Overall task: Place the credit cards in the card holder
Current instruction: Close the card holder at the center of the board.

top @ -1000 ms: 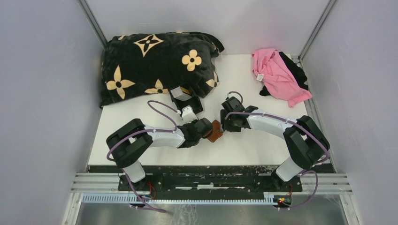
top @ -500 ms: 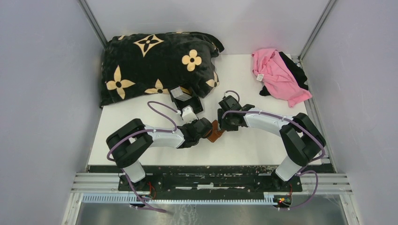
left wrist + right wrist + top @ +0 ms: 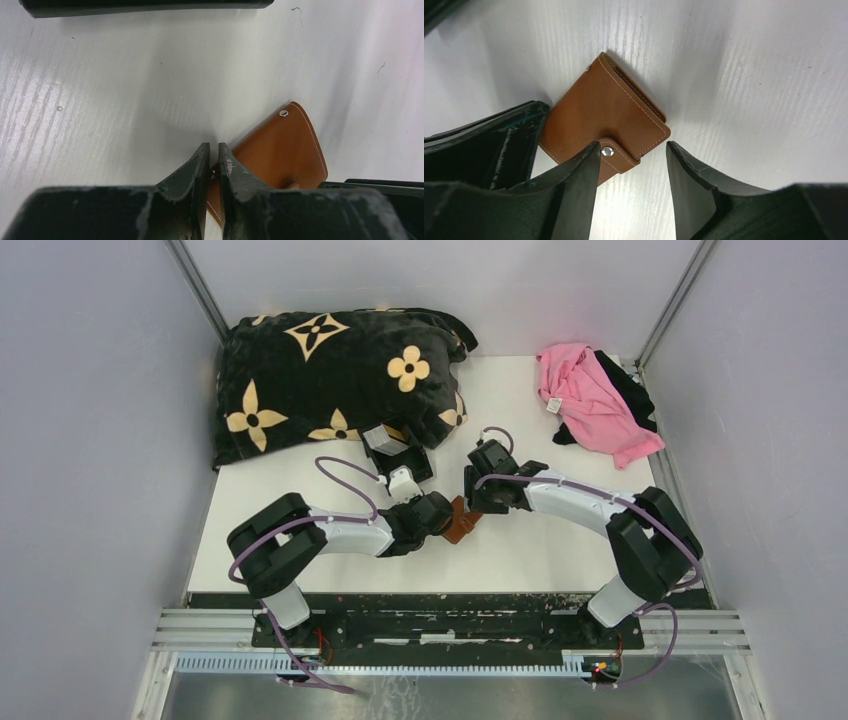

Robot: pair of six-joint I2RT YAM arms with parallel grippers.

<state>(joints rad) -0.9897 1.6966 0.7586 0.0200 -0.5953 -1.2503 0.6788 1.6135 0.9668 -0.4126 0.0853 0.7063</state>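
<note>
The brown leather card holder [image 3: 461,521] [image 3: 280,150] [image 3: 604,115] lies folded on the white table between my two arms, its snap tab fastened. My left gripper [image 3: 447,519] [image 3: 210,146] is shut on the holder's near edge, and a small metal stud shows between its fingers. From the other side, my right gripper [image 3: 472,508] [image 3: 633,145] stands open over the tab corner, one finger beside the snap and nothing held. The pale credit cards [image 3: 384,438] sit as a stack in a black tray [image 3: 415,466] behind the left arm.
A black blanket with tan flowers [image 3: 330,370] fills the back left of the table. A pink cloth [image 3: 590,400] lies on a black one [image 3: 632,390] at the back right. Grey walls close in both sides.
My right gripper has shifted a little up and back, higher over the card holder's tab corner. The left gripper has kept its grip and place.
</note>
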